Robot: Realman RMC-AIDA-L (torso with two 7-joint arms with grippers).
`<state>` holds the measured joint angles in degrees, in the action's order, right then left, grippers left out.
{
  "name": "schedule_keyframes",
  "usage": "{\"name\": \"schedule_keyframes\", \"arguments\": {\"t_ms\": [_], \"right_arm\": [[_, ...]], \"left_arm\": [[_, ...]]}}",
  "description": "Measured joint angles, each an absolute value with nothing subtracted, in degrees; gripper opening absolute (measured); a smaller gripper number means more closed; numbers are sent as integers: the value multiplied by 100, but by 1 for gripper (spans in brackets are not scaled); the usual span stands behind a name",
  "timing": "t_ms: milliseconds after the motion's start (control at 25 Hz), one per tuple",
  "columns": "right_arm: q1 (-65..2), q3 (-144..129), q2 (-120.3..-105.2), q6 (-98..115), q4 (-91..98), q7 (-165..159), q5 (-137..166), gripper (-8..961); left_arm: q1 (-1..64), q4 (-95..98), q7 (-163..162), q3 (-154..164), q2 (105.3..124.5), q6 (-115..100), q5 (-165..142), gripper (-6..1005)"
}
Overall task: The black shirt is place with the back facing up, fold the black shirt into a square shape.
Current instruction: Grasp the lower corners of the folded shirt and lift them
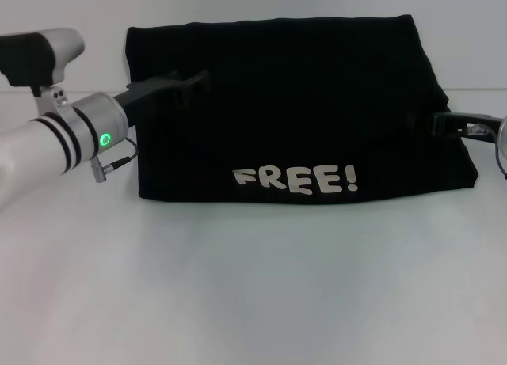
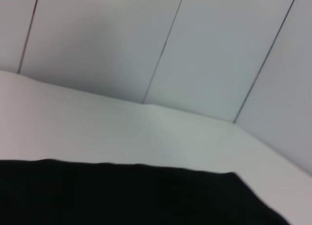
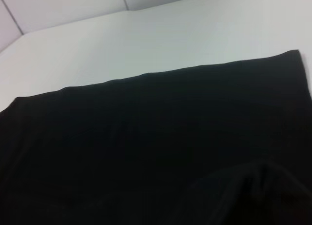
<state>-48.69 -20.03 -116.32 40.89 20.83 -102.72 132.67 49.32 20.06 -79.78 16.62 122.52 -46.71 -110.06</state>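
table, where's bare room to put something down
The table is bare in front of the shirt, below the lettering, and in a strip behind it. It's crowded at the shirt's sides: left gripper over its left part, right gripper at its right edge.

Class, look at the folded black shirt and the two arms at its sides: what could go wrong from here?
1. The left end effector lies over the shirt; pulling away could drag the top layer and undo the fold.
2. The right end effector sits at the shirt's bulging right edge and may snag it.
3. The shape is wider than deep and its right edge slants, so the final square could end up skewed.
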Motion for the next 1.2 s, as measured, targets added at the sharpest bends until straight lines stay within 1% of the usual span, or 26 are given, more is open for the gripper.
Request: {"name": "schedule_keyframes", "arguments": {"t_ms": [240,440,680,1000,1200], "right_arm": [[-4646,-2005,-11654,4535,2396,-10477,13272,611],[-4450,-2002,-11654,5311,2929,-10626,13254,618],[-4074,-1964,-11639,6337,3534,-10787,13251,630],[-3671,-1987,-11417,7171,3640,-10743,13072,648],[-3583,-1952,-11350,7587,3660,-10668,12975,751]], "left_arm": [[4670,2457,-8386,1817,12252,-5459,-11022,652],[4332,3116,-8694,1921,12318,-6260,-10922,662],[3775,3563,-8738,1881,12272,-7505,-10701,657],[3203,3925,-8576,1943,12313,-7849,-11050,650],[3082,3995,-8469,1941,12329,-7772,-11441,677]]}}
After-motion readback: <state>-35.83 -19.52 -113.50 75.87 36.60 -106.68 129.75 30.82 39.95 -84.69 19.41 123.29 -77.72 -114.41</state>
